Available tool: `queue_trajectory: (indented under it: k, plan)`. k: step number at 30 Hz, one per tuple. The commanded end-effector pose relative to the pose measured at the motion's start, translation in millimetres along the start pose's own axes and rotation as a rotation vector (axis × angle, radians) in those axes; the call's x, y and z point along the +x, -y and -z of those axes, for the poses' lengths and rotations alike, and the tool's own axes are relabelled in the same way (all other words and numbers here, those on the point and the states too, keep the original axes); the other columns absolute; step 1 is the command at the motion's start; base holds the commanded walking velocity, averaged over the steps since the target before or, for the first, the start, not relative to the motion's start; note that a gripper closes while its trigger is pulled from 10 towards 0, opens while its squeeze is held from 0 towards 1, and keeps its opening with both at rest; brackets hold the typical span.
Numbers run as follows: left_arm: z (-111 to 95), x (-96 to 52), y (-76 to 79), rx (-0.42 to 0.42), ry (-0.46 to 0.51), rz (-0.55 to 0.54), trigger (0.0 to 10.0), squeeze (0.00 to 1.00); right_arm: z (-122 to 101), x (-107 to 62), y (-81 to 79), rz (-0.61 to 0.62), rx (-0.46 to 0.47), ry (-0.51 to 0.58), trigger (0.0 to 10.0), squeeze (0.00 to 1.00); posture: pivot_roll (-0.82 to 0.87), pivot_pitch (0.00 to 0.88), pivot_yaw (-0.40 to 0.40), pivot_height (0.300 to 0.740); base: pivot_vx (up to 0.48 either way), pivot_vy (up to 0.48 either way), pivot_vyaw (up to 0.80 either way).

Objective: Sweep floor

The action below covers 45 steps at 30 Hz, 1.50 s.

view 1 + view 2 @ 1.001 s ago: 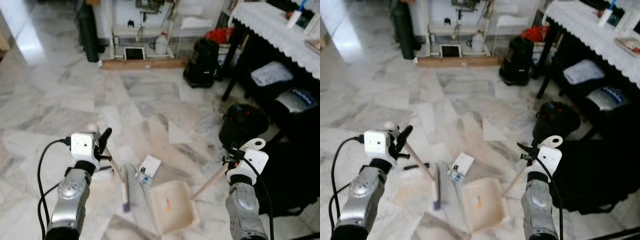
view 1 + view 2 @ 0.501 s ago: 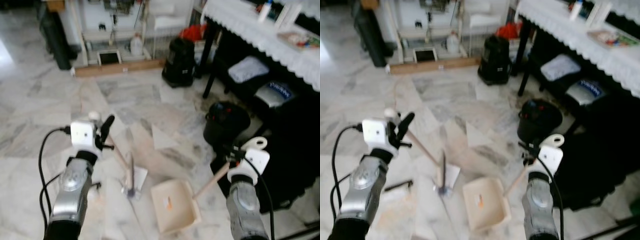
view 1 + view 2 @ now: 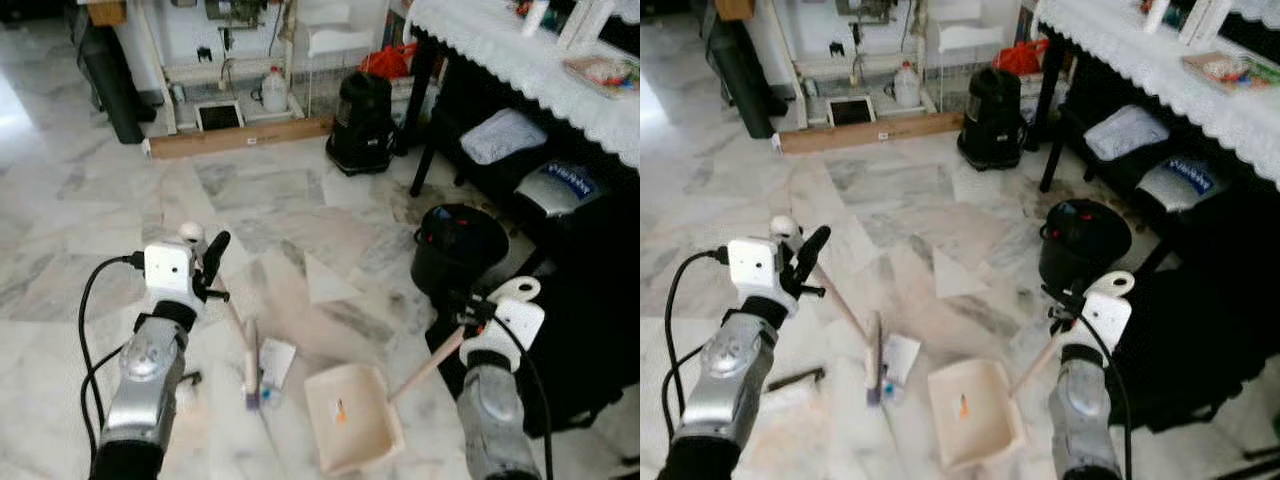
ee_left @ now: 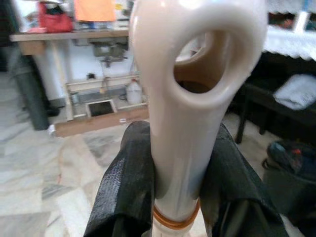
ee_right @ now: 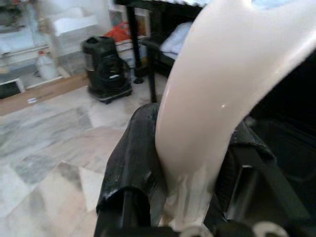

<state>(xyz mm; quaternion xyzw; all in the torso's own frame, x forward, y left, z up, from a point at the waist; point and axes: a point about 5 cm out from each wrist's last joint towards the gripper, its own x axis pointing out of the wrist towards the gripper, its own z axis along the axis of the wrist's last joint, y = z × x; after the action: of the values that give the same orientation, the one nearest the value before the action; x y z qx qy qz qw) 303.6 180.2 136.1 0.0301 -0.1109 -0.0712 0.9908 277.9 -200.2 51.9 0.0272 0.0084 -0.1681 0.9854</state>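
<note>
My left gripper [image 3: 207, 272] is shut on the cream broom handle [image 4: 183, 128], whose looped end rises above the black fingers [image 4: 126, 192]. The handle slants down to the broom head [image 3: 250, 366] on the marble floor. A white paper scrap [image 3: 277, 361] lies against the head's right side. My right gripper [image 3: 471, 322] is shut on the dustpan's cream handle [image 5: 212, 98]. The cream dustpan [image 3: 352, 418] rests on the floor right of the scrap, with a small orange bit [image 3: 341, 411] inside it.
A black bin [image 3: 458, 245] stands just beyond my right arm. A table with a white lace cloth [image 3: 520, 50] and dark bundles under it fills the right side. A black appliance [image 3: 362, 120], a wooden board [image 3: 240, 138] and a white bottle [image 3: 272, 90] line the back. A small black item [image 3: 795, 378] lies near my left arm.
The camera has shifted, so the whole scene sits differently. The broom head has come up against the paper scrap, about as far from the dustpan as before. Both grips are unchanged.
</note>
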Motion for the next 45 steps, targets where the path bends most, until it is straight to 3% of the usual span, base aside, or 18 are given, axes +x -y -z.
queue_trajectory:
  k: [1, 13, 21, 35, 45]
  plan:
    - [-8, 1.5, -1.8, 0.010, 0.036, -0.001, 10.0, 0.00, -8, 3.6, -8.0, -0.036, -0.004, 0.039, 10.0, 0.00, -0.08, 0.076, -0.050, 0.740, 0.281, 0.000, 0.80]
    - [-7, 1.7, -1.7, 0.011, 0.031, -0.001, 10.0, 0.00, -6, 4.1, -3.9, -0.004, 0.007, 0.026, 10.0, 0.00, -0.08, 0.083, -0.051, 0.740, 0.279, 0.000, 0.13]
    - [-9, 2.4, -1.4, 0.008, 0.033, 0.009, 10.0, 0.00, -7, 4.5, -2.4, 0.013, 0.015, 0.030, 10.0, 0.00, -0.08, 0.092, -0.050, 0.740, 0.000, 0.000, 0.00]
    - [5, -0.8, 0.9, 0.064, -0.042, 0.097, 10.0, 0.00, 7, 8.3, 6.8, 0.113, -0.041, -0.073, 10.0, 0.00, -0.09, 0.114, -0.038, 0.740, 0.000, 0.000, 0.00]
    - [9, -4.0, 0.4, 0.082, -0.063, 0.121, 10.0, 0.00, 16, 12.0, 8.4, 0.111, -0.078, -0.110, 10.0, 0.00, -0.09, 0.119, -0.035, 0.740, 0.000, 0.000, 0.00]
